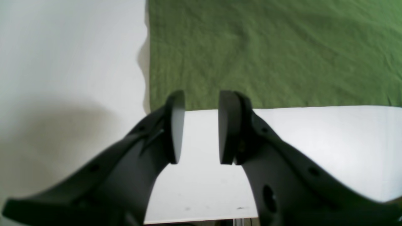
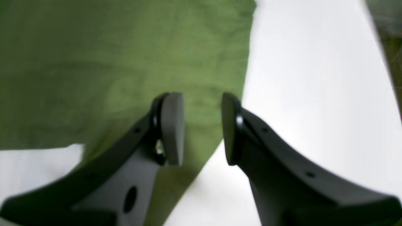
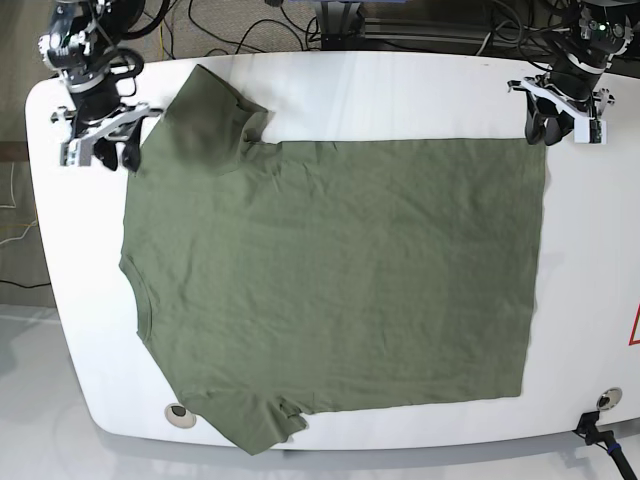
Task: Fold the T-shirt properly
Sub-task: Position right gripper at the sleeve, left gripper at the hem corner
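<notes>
Left wrist view: left gripper (image 1: 201,125) hangs over bare white table (image 1: 314,141), jaws apart, nothing between them. Just beyond the fingertips lies a corner of the olive-green T-shirt (image 1: 267,53), flat, lightly wrinkled, its straight hem edge running across the frame.

Right wrist view: right gripper (image 2: 201,125) jaws parted, nothing held. T-shirt (image 2: 125,62) fills the upper left; a sleeve-like flap runs down beneath the left finger. White table (image 2: 314,94) bare to the right. Picture is blurred.

Base view: T-shirt (image 3: 340,280) spread flat across the table (image 3: 400,90), collar toward the view's left, hem toward the right, one sleeve at top left, the other at bottom. Right gripper (image 3: 100,150) sits by the top-left sleeve; left gripper (image 3: 560,125) hovers near the shirt's top-right hem corner. Cables (image 3: 240,20) lie behind the table.
</notes>
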Robot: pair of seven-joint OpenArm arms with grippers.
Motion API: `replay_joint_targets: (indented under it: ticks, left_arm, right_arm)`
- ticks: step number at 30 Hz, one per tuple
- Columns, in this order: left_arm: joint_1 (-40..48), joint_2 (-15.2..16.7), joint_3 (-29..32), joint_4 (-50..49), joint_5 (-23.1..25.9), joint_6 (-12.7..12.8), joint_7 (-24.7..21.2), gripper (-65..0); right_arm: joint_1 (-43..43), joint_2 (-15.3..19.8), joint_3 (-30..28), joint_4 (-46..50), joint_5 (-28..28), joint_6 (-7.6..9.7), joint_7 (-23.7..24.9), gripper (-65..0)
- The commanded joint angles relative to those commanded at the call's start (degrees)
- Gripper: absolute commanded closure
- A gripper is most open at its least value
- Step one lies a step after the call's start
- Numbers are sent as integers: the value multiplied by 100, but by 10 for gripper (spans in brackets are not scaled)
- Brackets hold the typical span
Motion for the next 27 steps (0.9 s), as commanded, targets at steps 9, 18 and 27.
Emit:
replay_joint_targets:
  ticks: [9, 18, 27]
  left_arm:
    - [-5, -10, -19, -19, 5, -1, 13, -170]
    - [-35, -11, 14, -30, -12, -5, 61, -171]
    - [-33, 7, -13, -58, 53, 17, -1, -169]
  right_arm:
    - [245, 130, 424, -1271, 31, 298, -40, -195]
    - [89, 105, 470, -1523, 79, 267, -119, -195]
    - [267, 126, 458, -1991, 52, 291, -157, -198]
